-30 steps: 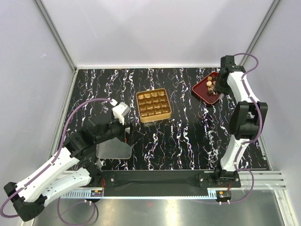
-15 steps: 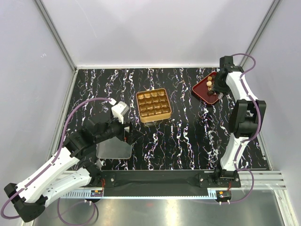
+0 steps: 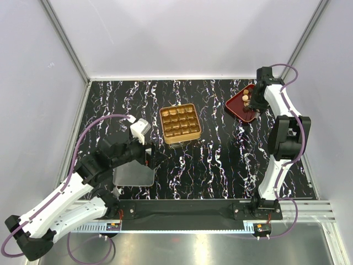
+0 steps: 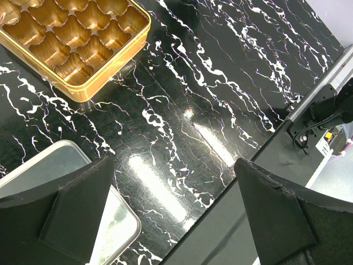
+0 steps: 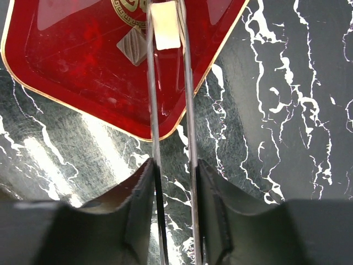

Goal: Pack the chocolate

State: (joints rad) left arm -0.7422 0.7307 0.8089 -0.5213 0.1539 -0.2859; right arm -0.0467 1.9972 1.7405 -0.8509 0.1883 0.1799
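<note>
Fingers (image 5: 138, 204) of your right gripper (image 5: 174, 171) clamp slim metal tweezers (image 5: 153, 110), whose tips pinch a pale square chocolate (image 5: 165, 25) at the dark red square tray (image 5: 83, 61), where more small brown and tan pieces (image 3: 246, 97) sit. Your left gripper (image 4: 174, 165) hangs with fingers spread wide above the black marbled table (image 4: 220, 83), near the gold gridded tin (image 4: 77, 44).

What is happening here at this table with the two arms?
The right end effector is shut on a pair of metal tongs and reaches over the dark red tray, where the chocolate lies. The tong tips have a pale square piece between them; whether it is lifted, I cannot tell. The left end effector hangs open above the table near the gold tin and holds nothing. The tin's cups look empty, so packing is not yet done.
</note>
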